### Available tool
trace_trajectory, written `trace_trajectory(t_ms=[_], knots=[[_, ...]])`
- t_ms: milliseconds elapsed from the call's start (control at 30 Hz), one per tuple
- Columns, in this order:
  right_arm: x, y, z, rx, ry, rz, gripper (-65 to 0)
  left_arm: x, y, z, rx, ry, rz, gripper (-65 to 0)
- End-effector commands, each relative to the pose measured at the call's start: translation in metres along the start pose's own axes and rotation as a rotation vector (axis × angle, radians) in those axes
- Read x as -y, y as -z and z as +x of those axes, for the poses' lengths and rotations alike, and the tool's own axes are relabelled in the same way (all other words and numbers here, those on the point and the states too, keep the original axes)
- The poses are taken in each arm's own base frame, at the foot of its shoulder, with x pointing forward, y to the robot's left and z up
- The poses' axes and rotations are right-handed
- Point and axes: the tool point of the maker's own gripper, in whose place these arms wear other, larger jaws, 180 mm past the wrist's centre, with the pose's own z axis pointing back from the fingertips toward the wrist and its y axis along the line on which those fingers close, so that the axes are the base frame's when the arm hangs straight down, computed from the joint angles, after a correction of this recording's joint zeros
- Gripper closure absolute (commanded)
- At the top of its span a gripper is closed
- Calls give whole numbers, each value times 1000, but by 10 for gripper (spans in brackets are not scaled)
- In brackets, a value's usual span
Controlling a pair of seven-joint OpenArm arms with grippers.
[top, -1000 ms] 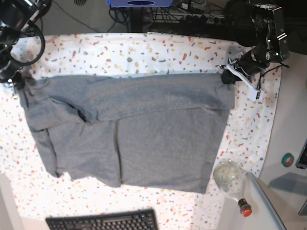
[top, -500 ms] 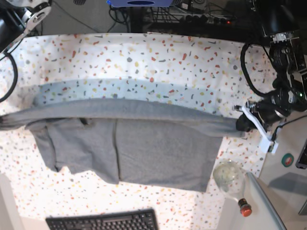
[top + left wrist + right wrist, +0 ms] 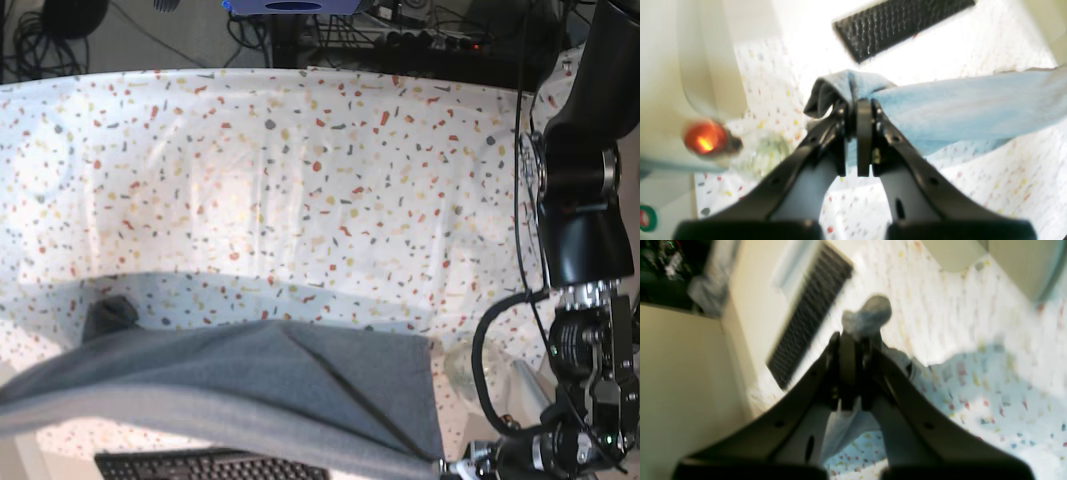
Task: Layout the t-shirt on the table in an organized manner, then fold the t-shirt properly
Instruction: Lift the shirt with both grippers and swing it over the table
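Note:
The heather-grey t-shirt (image 3: 250,385) hangs stretched in a band across the front of the speckled table (image 3: 300,180), lifted off most of it. My left gripper (image 3: 863,106) is shut on a bunched corner of the t-shirt (image 3: 957,106), which runs taut to the right in the left wrist view. Its arm (image 3: 585,250) stands at the right edge of the base view. My right gripper (image 3: 853,340) is shut on another bunch of the t-shirt (image 3: 870,315); it is outside the base view on the left. A small dark fold (image 3: 110,315) of fabric touches the table.
A black keyboard (image 3: 200,468) lies at the table's front edge, under the shirt; it also shows in the left wrist view (image 3: 900,23) and the right wrist view (image 3: 806,316). A clear glass bottle with a red cap (image 3: 705,138) lies at the front right. Cables run along the back.
Both grippers have pulled the shirt's far edge from the back of the table toward the front and lifted it. The shirt lay flat before and now hangs over the front edge.

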Motion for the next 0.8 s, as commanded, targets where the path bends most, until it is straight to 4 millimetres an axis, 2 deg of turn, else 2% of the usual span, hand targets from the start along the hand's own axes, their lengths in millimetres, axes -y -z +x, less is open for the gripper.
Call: trace_trajectory(t_ms=[0, 100, 167, 233, 300, 433, 500, 567, 700, 767], knots=[[-19, -19, 46, 107, -29, 34, 0, 6, -8, 48, 108, 9, -17, 0], [-50, -42, 92, 192, -74, 74, 0, 22, -13, 108, 236, 12, -54, 0], [-57, -58, 116, 236, -95, 78, 0, 33, -23, 136, 308, 22, -72, 0], [-52, -68, 128, 263, -97, 67, 0, 39, -26, 145, 331, 21, -86, 0], [-39, -73, 130, 261, -99, 40, 0, 41, -23, 141, 324, 17, -93, 0], [19, -62, 91, 166, -74, -57, 0, 43, -11, 88, 262, 13, -89, 0], [48, -57, 62, 125, -64, -100, 0, 46, -8, 55, 226, 12, -90, 0], [76, -52, 21, 73, -50, -139, 0, 47, -8, 9, 170, 10, -83, 0], [140, -48, -68, -35, 23, -226, 0, 43, -12, -96, 11, -79, -36, 0], [167, -50, -103, -60, 29, -274, 0, 44, -16, -141, -70, -110, -27, 0]])
